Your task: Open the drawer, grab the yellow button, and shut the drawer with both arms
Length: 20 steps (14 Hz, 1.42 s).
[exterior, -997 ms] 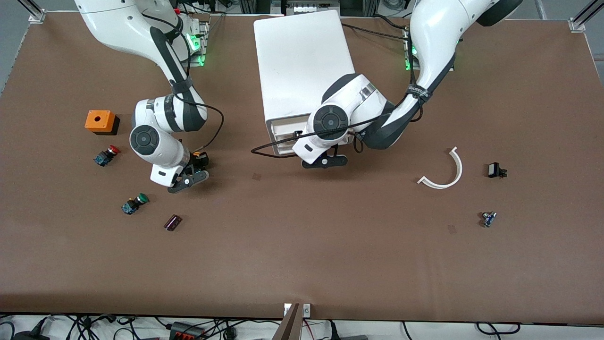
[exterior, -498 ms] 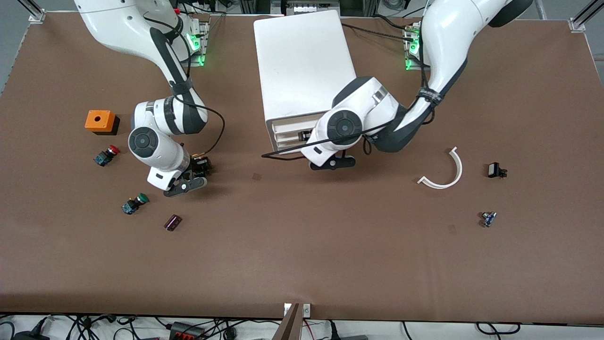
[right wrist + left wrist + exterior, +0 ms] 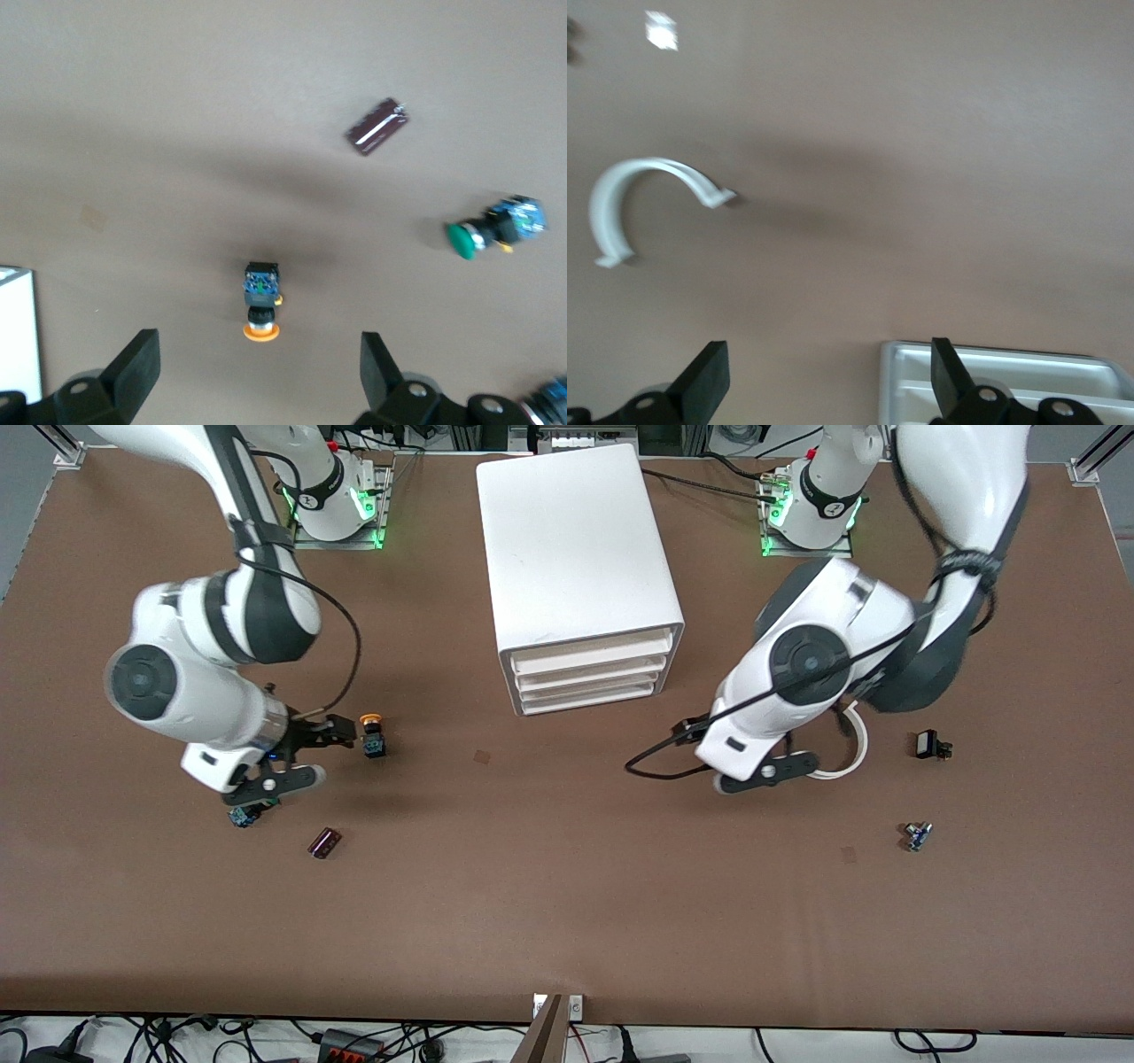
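Observation:
The white cabinet (image 3: 576,540) stands at the table's middle, near the bases, and all three of its drawers (image 3: 589,673) are pushed in. The orange-yellow-capped button (image 3: 372,735) lies on the table toward the right arm's end of the cabinet, free of both grippers. My right gripper (image 3: 306,757) is open and empty, up over the table beside the button. In the right wrist view the button (image 3: 262,301) lies just ahead of the open gripper (image 3: 257,372). My left gripper (image 3: 735,757) is open and empty over the table toward the left arm's end; its wrist view (image 3: 828,376) shows bare table between the fingers.
A green-capped button (image 3: 487,232) and a dark cylinder (image 3: 324,842) lie near the right gripper. A white curved piece (image 3: 858,735) lies partly under the left arm. A small black part (image 3: 930,744) and a small blue part (image 3: 917,835) lie toward the left arm's end.
The left gripper has left the cabinet's front and swung toward the left arm's end. The right gripper has drawn away from the button and risen. The button now lies free on the table.

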Motion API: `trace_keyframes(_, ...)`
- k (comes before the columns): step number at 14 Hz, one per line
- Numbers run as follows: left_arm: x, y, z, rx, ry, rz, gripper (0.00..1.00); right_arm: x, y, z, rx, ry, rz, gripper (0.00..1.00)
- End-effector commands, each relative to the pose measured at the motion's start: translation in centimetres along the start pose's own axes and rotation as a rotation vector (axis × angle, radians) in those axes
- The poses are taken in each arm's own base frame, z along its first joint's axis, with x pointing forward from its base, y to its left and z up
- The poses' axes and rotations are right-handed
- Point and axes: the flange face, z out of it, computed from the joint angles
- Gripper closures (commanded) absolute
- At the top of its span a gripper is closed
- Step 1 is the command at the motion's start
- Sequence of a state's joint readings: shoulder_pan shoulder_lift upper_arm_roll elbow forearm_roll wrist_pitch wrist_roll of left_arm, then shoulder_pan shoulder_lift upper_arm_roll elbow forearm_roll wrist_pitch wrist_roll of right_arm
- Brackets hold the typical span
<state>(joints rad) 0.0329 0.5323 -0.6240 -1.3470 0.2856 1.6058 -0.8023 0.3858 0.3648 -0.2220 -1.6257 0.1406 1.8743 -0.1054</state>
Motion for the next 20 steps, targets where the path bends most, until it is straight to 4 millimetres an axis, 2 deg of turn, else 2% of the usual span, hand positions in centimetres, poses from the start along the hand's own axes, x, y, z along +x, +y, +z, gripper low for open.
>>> trace_keyframes(1,0.4,-3.7,-3.1,0.077,0.021,0.128,0.0,-0.2,1.0,-5.6,0.004,-0.008,0.063,0.0)
trace_keyframes(2,0.8,-5.0,-4.2,0.076,0.006,0.143,0.0,-0.4,1.2,-7.0,0.003,-0.007,0.09,0.0)
trace_keyframes(3,0.9,-7.4,-6.3,0.075,0.014,0.128,0.0,-0.7,1.2,-8.7,0.006,0.011,0.108,0.0)
trace_keyframes(4,-0.2,-8.2,-8.4,0.073,0.048,0.134,0.0,-1.0,1.2,-9.9,0.008,0.026,0.131,0.0)
trace_keyframes(5,-0.3,-9.2,-9.0,0.066,0.043,0.157,0.0,-1.5,1.2,-11.1,0.005,0.043,0.154,0.0)
trace_keyframes(6,0.2,-11.4,-9.2,0.038,0.023,0.18,0.0,-1.8,1.4,-11.7,-0.001,0.055,0.16,0.0)
trace_keyframes(7,-0.2,-12.8,-9.2,0.01,0.007,0.22,0.0,-1.8,1.7,-12.1,-0.007,0.06,0.156,0.0)
trace_keyframes(8,-0.1,-15.1,-9.5,-0.033,0.022,0.241,0.0,-1.9,2.3,-12.7,-0.013,0.069,0.162,0.0)
trace_keyframes(9,-0.5,-17.2,-9.9,-0.071,0.046,0.26,0.0,-2.0,3.3,-13.3,-0.019,0.082,0.175,0.0)
trace_keyframes(11,-2.0,-19.8,-10.4,-0.14,0.105,0.344,0.0,-2.4,6.1,-14.3,-0.024,0.101,0.219,0.0)
trace_keyframes(12,-2.0,-21.5,-10.8,-0.141,0.16,0.38,0.0,-2.6,6.8,-14.7,-0.026,0.109,0.234,0.0)
trace_keyframes(13,-2.4,-22.0,-11.2,-0.138,0.189,0.427,0.0,-3.2,8.1,-16.0,-0.018,0.134,0.257,0.0)
trace_keyframes(17,-3.0,-24.0,-11.3,-0.129,0.19,0.404,0.0,-5.2,12.0,-18.3,0.022,0.176,0.312,0.0)
trace_keyframes(20,-4.2,-24.3,-11.5,-0.121,0.189,0.403,0.0,-6.9,14.0,-19.8,-0.002,0.193,0.313,0.0)
